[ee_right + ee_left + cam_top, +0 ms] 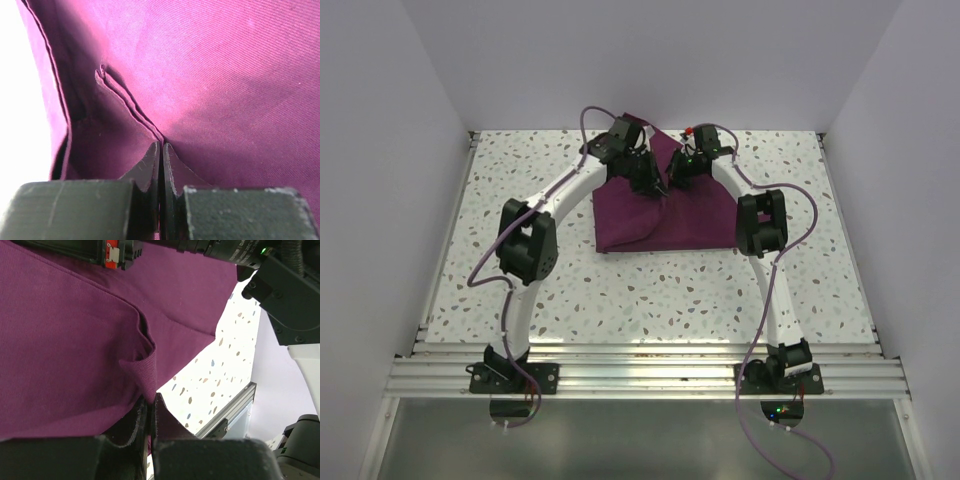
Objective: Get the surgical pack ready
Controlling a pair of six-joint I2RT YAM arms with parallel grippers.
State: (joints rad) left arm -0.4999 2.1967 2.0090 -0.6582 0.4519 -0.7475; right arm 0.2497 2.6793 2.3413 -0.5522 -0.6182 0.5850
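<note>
Left gripper [150, 405]: dark fingers pinched together on a raised fold of the maroon cloth [665, 225]. The cloth is a finely woven, rumpled, roughly rectangular heap at the middle back of the speckled table [570, 290]. Right gripper [161, 150]: fingers clamped on a hemmed pleat of it.

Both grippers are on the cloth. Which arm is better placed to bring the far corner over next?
Left, probably. The far corner of the maroon cloth shows beside the left wrist, and the left gripper is shut on a fold; the right gripper pinches a pleat farther over.
</note>
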